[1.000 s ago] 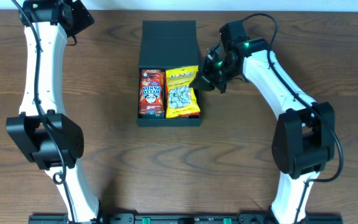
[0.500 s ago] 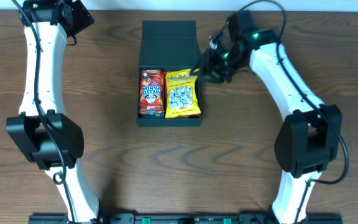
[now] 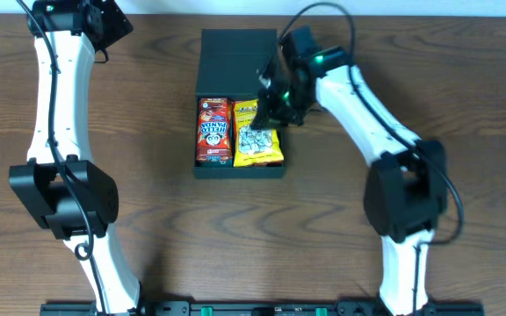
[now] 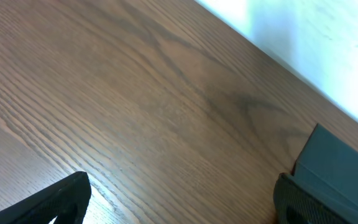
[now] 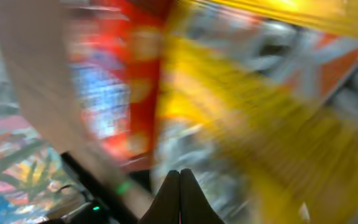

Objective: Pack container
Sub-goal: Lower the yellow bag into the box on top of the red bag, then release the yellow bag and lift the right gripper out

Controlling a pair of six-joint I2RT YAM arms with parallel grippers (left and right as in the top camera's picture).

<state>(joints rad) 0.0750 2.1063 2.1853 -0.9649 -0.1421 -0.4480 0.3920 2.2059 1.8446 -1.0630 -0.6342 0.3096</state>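
The black container (image 3: 237,172) lies in the middle of the table with its flap lid (image 3: 238,61) folded open behind it. A red snack packet (image 3: 214,131) fills its left half and a yellow snack packet (image 3: 259,140) its right half. My right gripper (image 3: 268,103) is shut and empty, its tip over the top edge of the yellow packet. The right wrist view is blurred, showing shut fingers (image 5: 180,193) above the yellow packet (image 5: 278,112) and the red packet (image 5: 120,93). My left gripper (image 4: 179,205) is open over bare wood at the far left, with the container's lid corner (image 4: 344,165) beside it.
The wooden table (image 3: 341,219) runs around the container. A white wall edge (image 4: 303,37) shows beyond the table's far side. Both arm bases stand at the front edge.
My right gripper has swung left from beside the container's right wall to over the top of the yellow packet. The yellow packet now lies flatter in the container. The left arm has not moved.
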